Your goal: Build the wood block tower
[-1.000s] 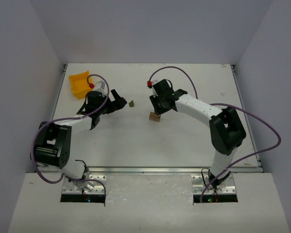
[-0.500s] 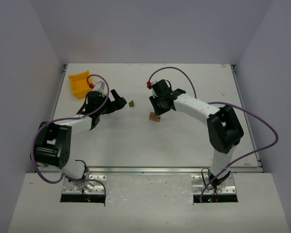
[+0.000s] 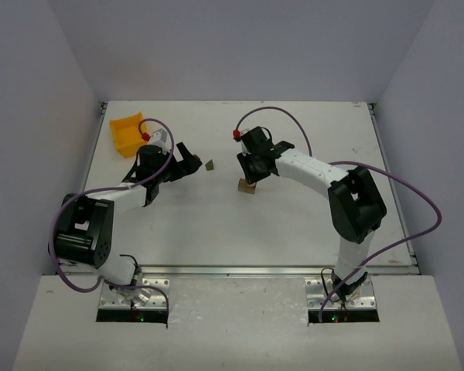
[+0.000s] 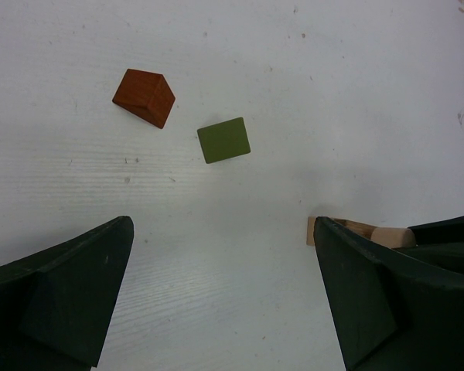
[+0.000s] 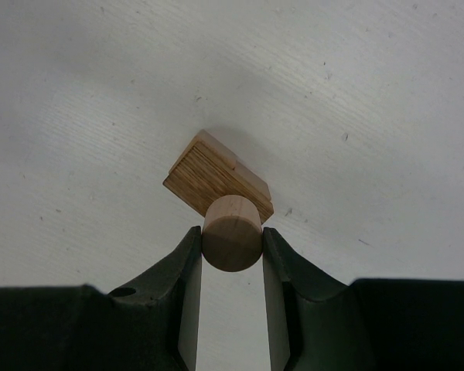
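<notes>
One tan cylinder [image 5: 231,233] is being clenched in my right jaws, mid-frame just below a tan block [image 5: 209,174]; my left jaws are standing released

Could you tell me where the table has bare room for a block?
Free: the near table between the left arm and right arm, and the far right corner. Crowded: centre, around the green block and tan cylinder; a yellow bin sits far left.

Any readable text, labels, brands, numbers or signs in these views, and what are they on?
None: no readable text in any view. The dark red wooden block, olive-green wooden block, tan wooden cylinder, tan flat wooden block and yellow plastic bin are plain; nothing legible shows on the arms.
</notes>
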### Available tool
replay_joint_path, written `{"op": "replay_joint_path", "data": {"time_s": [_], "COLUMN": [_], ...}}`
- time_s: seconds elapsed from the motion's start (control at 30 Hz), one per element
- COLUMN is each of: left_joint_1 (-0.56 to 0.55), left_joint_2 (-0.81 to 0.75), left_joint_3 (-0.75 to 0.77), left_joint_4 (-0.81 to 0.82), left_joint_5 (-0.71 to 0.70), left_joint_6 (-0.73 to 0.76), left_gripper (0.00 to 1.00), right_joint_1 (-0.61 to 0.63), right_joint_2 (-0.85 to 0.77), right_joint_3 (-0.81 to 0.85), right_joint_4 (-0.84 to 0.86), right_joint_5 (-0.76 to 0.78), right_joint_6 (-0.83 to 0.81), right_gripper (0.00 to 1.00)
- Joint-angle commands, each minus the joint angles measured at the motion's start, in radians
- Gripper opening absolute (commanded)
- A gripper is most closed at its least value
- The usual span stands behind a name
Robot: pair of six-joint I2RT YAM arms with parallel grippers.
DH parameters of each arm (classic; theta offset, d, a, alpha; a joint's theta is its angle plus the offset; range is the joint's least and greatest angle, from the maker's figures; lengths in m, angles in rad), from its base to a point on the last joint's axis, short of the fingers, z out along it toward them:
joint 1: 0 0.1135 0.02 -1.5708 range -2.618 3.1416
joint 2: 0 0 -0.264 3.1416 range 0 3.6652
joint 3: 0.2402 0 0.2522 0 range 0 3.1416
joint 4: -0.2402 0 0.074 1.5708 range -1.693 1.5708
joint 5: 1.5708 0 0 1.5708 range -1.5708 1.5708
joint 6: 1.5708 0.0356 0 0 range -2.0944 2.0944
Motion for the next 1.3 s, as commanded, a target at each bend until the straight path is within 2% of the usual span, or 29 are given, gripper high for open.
{"op": "replay_joint_path", "data": {"time_s": [0.0,1.27], "left_joint_1": [0.006,0.007], "left_joint_2": [-0.024,-0.031], "left_joint_3": [0.033,0.03], "left_joint_4": [0.019,0.015], "left_joint_5": [0.0,-0.018], "left_joint_6": [-0.003,-0.005], "left_gripper": [1.0,1.0], "right_joint_1": [0.005,0.007], "right_joint_2": [0.006,-0.011], "right_joint_3": [0.046,0.017], "right_joint_4": [0.014,0.012], "right_joint_5": [0.015,0.041], "right_joint_6": [0.011,0.031], "right_gripper": [0.06,0.09]}}
